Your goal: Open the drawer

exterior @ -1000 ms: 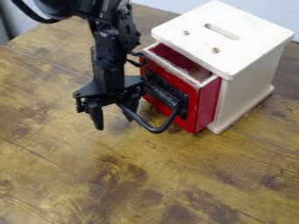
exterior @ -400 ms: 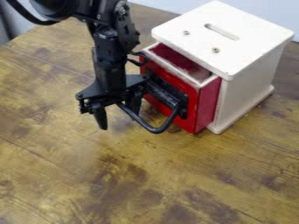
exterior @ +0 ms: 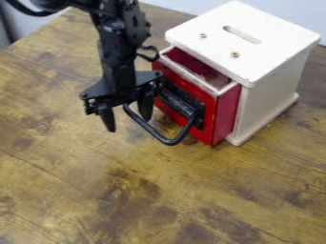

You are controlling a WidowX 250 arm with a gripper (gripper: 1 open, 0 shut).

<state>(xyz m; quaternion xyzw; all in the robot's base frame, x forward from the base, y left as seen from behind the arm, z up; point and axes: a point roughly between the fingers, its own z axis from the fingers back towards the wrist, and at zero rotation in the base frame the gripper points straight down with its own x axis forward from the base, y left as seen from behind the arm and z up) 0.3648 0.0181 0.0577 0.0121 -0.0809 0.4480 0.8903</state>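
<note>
The red drawer (exterior: 211, 112) stands pulled partly out of the cream-white cabinet (exterior: 261, 57), with its red inside showing from above. Its red front panel (exterior: 180, 103) carries a large black loop handle (exterior: 160, 138) that reaches out over the table. My gripper (exterior: 125, 116) hangs straight down just left of the front panel, above the near end of the handle. Its fingers (exterior: 107, 119) are spread apart and hold nothing. The right fingertip is close to the handle's bar; I cannot tell if it touches.
The wooden table (exterior: 114, 195) stretches out in front and to the left. The cabinet has a slot on its top (exterior: 242, 33). My black arm (exterior: 117, 43) comes down from the upper left.
My gripper has risen a little and shifted slightly away from the handle's end. The drawer and handle have not moved.
</note>
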